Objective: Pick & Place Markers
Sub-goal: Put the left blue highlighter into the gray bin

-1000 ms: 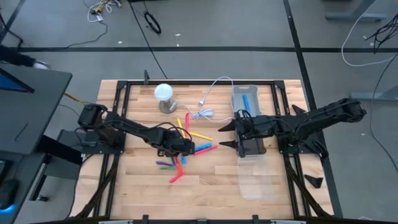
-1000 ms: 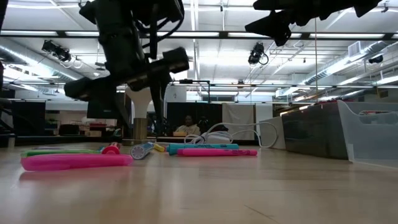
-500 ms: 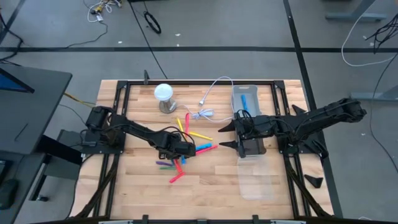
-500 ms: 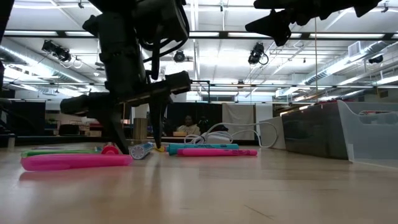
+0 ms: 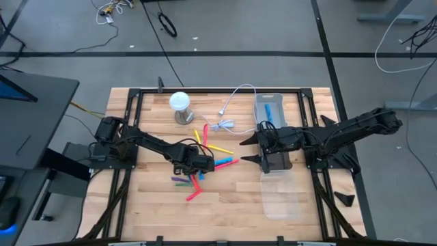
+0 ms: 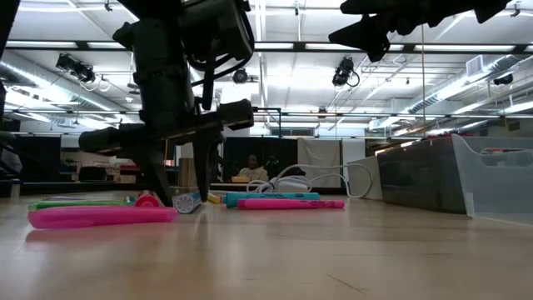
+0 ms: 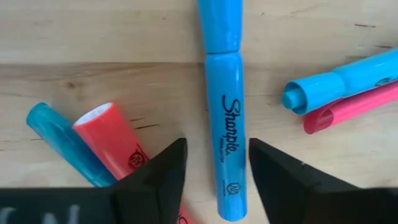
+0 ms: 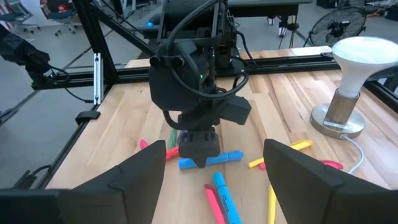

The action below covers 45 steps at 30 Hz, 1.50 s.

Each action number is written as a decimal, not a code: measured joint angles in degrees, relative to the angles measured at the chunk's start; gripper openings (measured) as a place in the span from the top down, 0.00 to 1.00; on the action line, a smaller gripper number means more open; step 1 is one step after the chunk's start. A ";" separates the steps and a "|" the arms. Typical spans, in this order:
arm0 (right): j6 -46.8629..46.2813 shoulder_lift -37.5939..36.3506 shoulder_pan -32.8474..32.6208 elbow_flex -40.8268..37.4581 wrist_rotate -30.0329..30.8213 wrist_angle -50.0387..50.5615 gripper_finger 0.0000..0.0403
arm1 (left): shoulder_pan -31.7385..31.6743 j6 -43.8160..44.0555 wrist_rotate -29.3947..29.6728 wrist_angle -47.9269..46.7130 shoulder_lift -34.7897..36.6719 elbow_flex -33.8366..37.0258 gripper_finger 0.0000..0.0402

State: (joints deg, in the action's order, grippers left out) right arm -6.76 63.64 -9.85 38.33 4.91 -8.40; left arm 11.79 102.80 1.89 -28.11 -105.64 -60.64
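Observation:
Several markers [image 5: 205, 160] in red, pink, blue, yellow, green and purple lie scattered flat on the wooden table's middle. My left gripper [image 7: 217, 177] points down over them, open. Its fingers stand on either side of a blue marker [image 7: 227, 149] near that marker's end, with the tips low at the table [image 6: 183, 196]. Whether a finger touches the marker, I cannot tell. A red marker [image 7: 115, 140] and a teal one [image 7: 59, 140] lie beside it. My right gripper [image 5: 249, 148] hovers open, high above the table, left of a clear bin [image 5: 261, 109].
The clear bin at the far right holds a blue marker [image 5: 269, 111]. A clear flat lid [image 5: 283, 198] lies near the front right. A white bulb lamp [image 5: 180, 106] and a white cable [image 5: 229, 109] stand behind the markers. Bare wood lies at the near left.
My left gripper has come down onto the pile of markers until its fingertips reach the table around the blue marker, and its fingers have drawn somewhat closer together. The markers lie where they were. My right gripper has kept still.

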 joint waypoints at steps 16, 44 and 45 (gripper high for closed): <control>-0.11 0.02 -0.33 0.00 0.00 3.21 0.32 | 0.00 -2.17 -0.20 -1.21 -0.09 0.09 0.80; -0.18 0.02 -0.86 0.02 3.45 0.00 0.32 | 0.72 -47.32 16.27 -2.95 7.37 0.15 0.83; -0.24 0.02 -0.85 0.02 3.53 0.02 0.32 | 0.82 -49.13 16.90 -3.57 7.83 0.15 0.83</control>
State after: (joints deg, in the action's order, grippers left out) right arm -7.00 63.66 -10.70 38.35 8.44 -8.38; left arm 12.61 53.67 18.79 -31.67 -97.81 -60.49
